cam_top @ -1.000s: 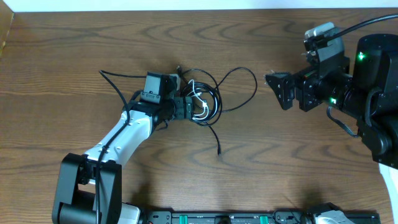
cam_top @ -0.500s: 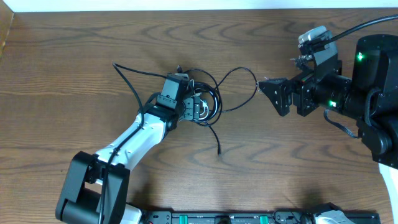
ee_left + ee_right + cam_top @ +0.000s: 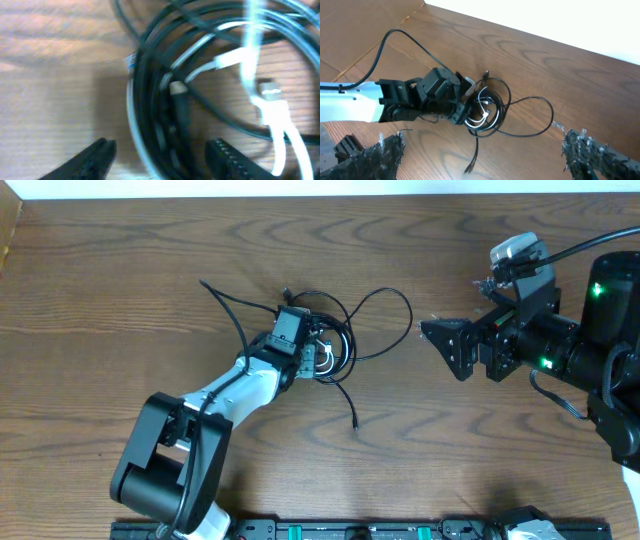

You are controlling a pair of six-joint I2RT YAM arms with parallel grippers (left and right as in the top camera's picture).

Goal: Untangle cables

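The cables [image 3: 343, 345] lie in a tangle at the table's middle: coiled black cords with a short white cable [image 3: 325, 360] inside. One black loop [image 3: 403, 305] swings out to the right, and one plug end [image 3: 354, 423] trails toward the front. My left gripper [image 3: 313, 358] sits at the coil's left side. In the left wrist view its jaws [image 3: 162, 162] stand apart on either side of the black bundle [image 3: 160, 115], with the white cable [image 3: 272, 112] to the right. My right gripper [image 3: 440, 343] hangs open to the right of the tangle, and it holds nothing [image 3: 485, 157].
The left arm's own thick black wire [image 3: 225, 300] arcs over the table left of the tangle. The left arm [image 3: 395, 100] shows in the right wrist view. A white wall edge [image 3: 300, 188] runs along the far side of the table.
My left gripper has turned and come down at the coil, and its jaws have narrowed around the black bundle. The right gripper has shifted slightly and stays wide open.
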